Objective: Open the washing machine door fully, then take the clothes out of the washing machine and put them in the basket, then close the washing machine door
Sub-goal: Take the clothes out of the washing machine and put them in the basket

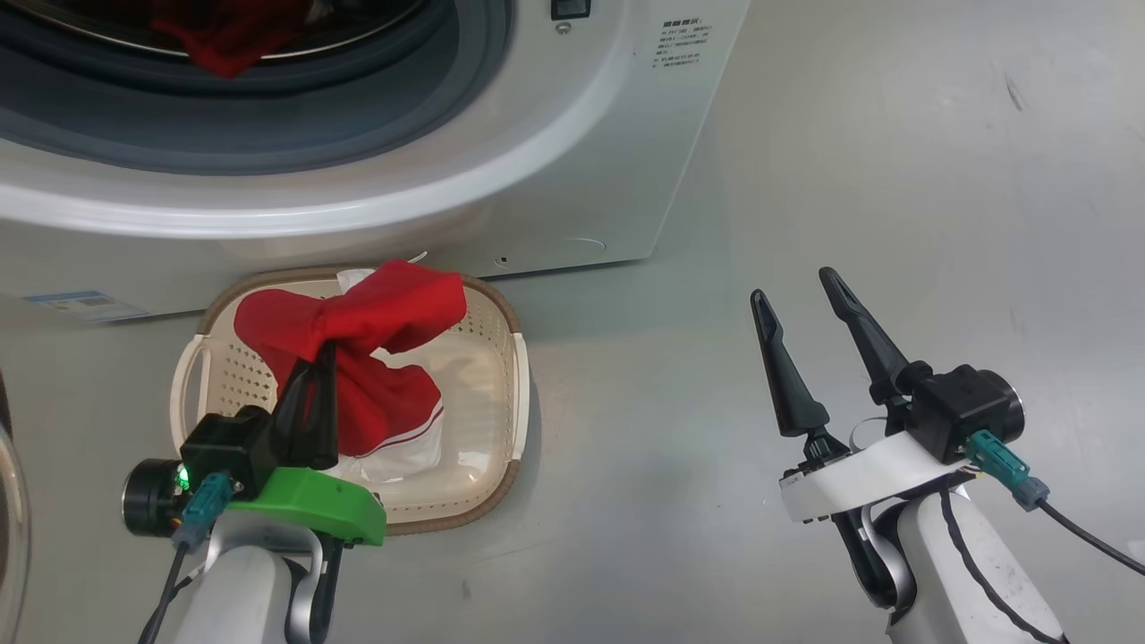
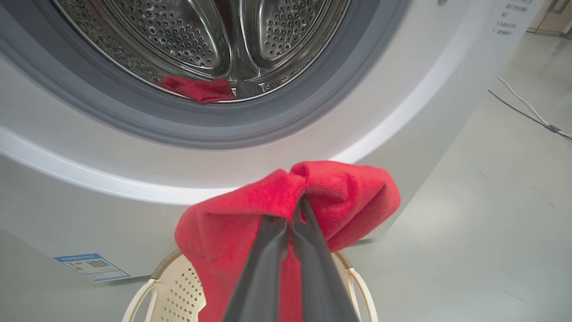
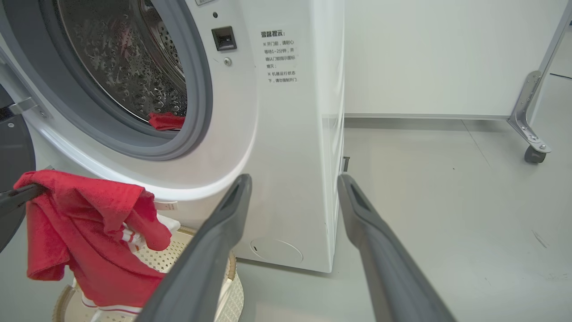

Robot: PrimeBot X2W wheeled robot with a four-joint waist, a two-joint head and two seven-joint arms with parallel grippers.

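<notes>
My left gripper (image 1: 320, 356) is shut on a red garment (image 1: 376, 358), which hangs from it over the cream basket (image 1: 501, 420) and drapes down inside. In the left wrist view the fingers (image 2: 268, 264) pinch the red fabric (image 2: 250, 210) just in front of the washing machine (image 2: 111, 179). Another red garment (image 2: 199, 88) lies at the front of the steel drum (image 2: 178, 31). The black door (image 3: 13, 152) stands swung open at the left. My right gripper (image 1: 793, 284) is open and holds nothing, over bare floor right of the basket.
The basket sits on the floor against the machine's base, under the port. White fabric (image 1: 420, 443) lies in it beneath the red. Grey floor (image 1: 894, 179) stretches to the machine's right. A wheeled frame leg (image 3: 532, 147) and a floor cable (image 2: 527, 107) lie further off.
</notes>
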